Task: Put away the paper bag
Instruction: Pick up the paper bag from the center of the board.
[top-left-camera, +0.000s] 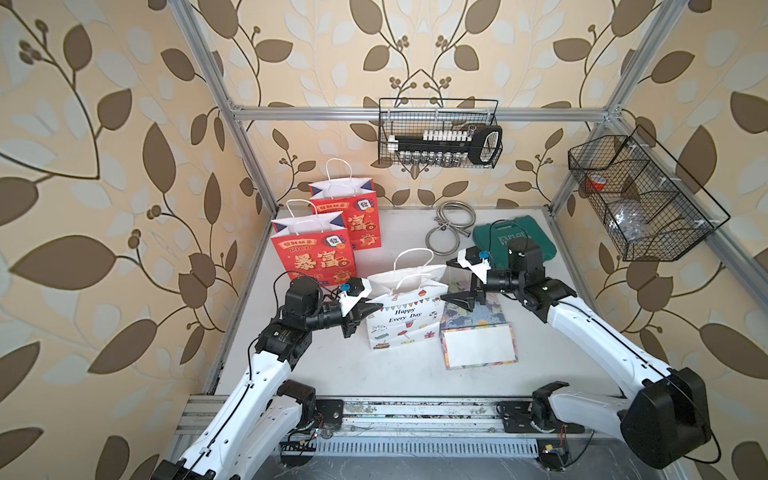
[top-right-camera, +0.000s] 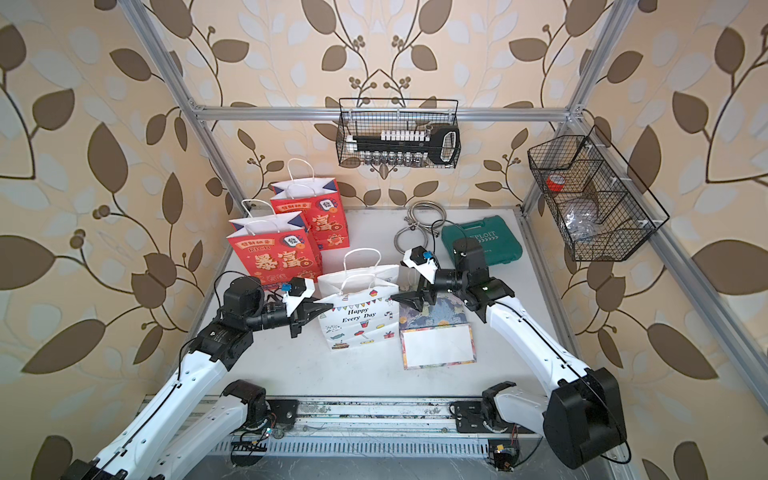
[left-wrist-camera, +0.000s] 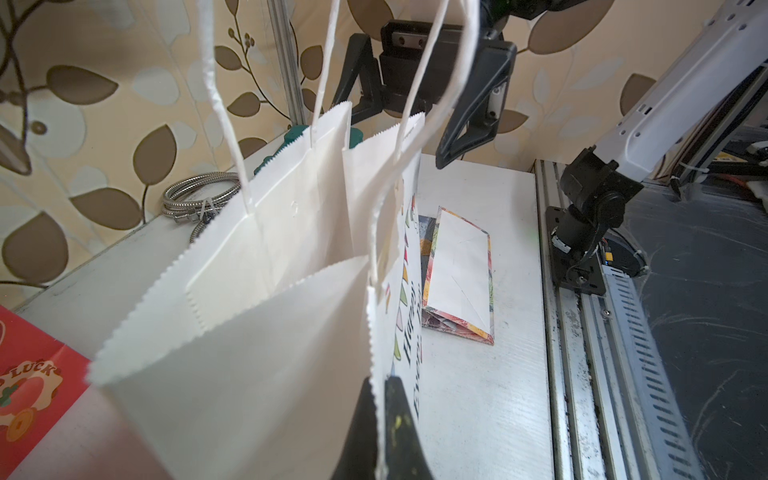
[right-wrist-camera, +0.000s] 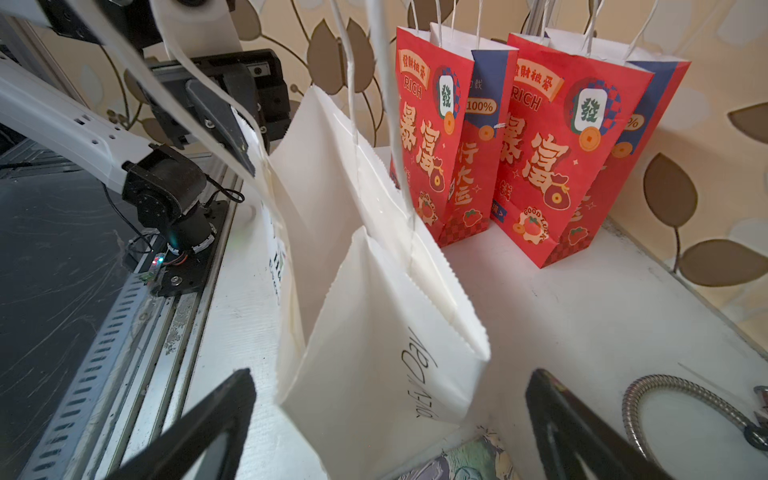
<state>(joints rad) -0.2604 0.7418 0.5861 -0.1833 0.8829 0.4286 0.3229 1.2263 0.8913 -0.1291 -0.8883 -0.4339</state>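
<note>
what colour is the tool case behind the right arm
Dark green; the tool case shows best in a top view.

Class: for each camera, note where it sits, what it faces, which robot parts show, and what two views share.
Top views: overhead, front, looking down on the table; both arms, left gripper, right gripper.
Left wrist: on left arm, facing right arm across the white bag; own shut fingers.
Right wrist: on right arm, facing red bags; own open fingers.
Both wrist views share the white bag.
</note>
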